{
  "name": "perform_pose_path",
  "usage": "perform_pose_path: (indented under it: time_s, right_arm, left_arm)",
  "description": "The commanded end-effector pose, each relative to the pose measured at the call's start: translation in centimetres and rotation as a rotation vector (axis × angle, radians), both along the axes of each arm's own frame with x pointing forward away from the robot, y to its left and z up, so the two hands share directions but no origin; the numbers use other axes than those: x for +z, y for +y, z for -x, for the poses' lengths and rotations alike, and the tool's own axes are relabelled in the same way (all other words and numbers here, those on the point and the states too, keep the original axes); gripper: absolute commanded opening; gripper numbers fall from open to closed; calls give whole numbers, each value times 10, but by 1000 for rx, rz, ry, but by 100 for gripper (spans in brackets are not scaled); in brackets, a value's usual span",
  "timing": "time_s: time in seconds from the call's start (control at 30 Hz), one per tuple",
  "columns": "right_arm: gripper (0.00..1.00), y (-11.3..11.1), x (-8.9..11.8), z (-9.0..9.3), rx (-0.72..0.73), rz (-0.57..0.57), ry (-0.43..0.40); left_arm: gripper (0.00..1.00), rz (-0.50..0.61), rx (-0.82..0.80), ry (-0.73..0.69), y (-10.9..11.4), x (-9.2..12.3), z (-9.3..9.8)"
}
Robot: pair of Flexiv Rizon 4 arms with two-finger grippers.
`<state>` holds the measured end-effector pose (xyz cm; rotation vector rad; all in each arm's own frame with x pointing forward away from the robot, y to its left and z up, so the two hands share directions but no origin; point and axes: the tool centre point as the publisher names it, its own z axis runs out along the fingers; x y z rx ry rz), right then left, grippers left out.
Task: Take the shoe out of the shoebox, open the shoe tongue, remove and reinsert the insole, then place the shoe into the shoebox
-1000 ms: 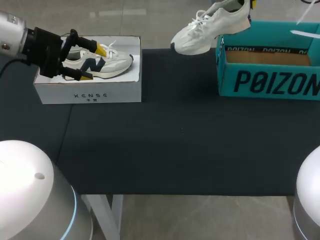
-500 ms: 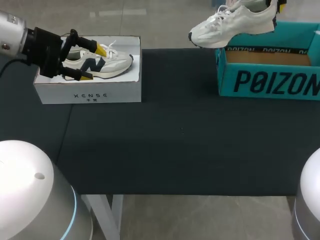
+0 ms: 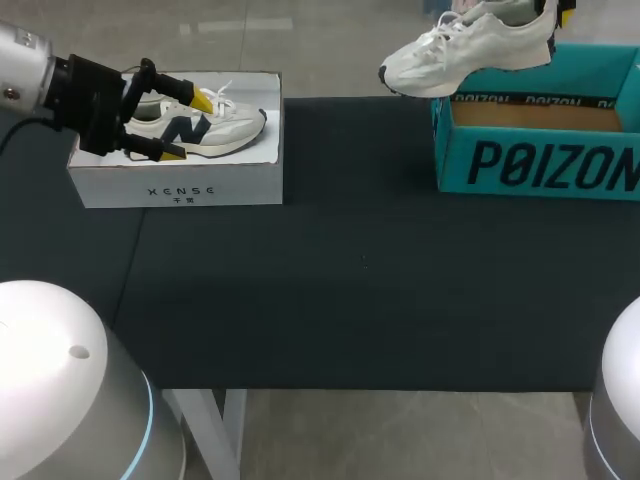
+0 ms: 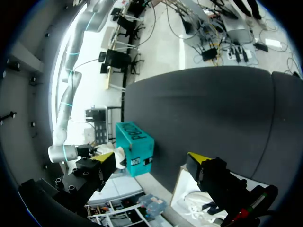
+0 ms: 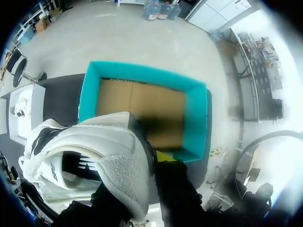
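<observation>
White mesh and suede: the shoe [image 3: 470, 50] hangs in the air over the teal shoebox [image 3: 540, 160], carried by its heel in our right jaws, which are clamped on it from two sides. Its long axis runs along the shoebox's length. The heel is above the open inside, and the toe pokes out past the end wall, over the black tabletop [image 3: 350, 260]. From the right wrist we see the shoebox's brown cardboard floor straight ahead of the jaws, beyond the heel. We judge the coming move turns on that overhang: to go in, the shoe must shift heel-ward along the shoebox — enough for the toe to clear the wall — before it goes down. Our left jaws stand open, well apart from the shoebox, over a white box [image 3: 180, 185] holding a second shoe [image 3: 200, 130]. The right arm is plainly the nearer.
</observation>
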<state>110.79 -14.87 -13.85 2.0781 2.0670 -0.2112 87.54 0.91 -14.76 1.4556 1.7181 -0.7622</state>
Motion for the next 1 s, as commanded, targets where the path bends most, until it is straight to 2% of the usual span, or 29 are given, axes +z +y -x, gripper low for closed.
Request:
perform_pose_path:
  time_s: [0.03,0.17,0.33,0.47,0.6,0.77,1.0]
  right_arm:
    - [0,-1,1,1,0,-2,-3]
    - [0,-5,1,-1,-15,7,-13]
    - [0,-37,4,-2,-74,-28,-27]
    - [0,-64,-1,1,-122,-15,-40]
    - [0,-90,-7,2,-151,-54,-50]
    - [0,-117,-18,-3,-201,-95,-26]
    - [0,-139,-42,-7,-248,-27,-92]
  left_arm:
    - [100,-3,0,1,-1,0,-1]
    - [100,-3,0,1,-1,0,-1]
    - [100,-3,0,1,-1,0,-1]
    - [100,-3,0,1,-1,0,-1]
    - [100,-3,0,1,-1,0,-1]
    - [100,-3,0,1,-1,0,-1]
    - [100,-3,0,1,-1,0,-1]
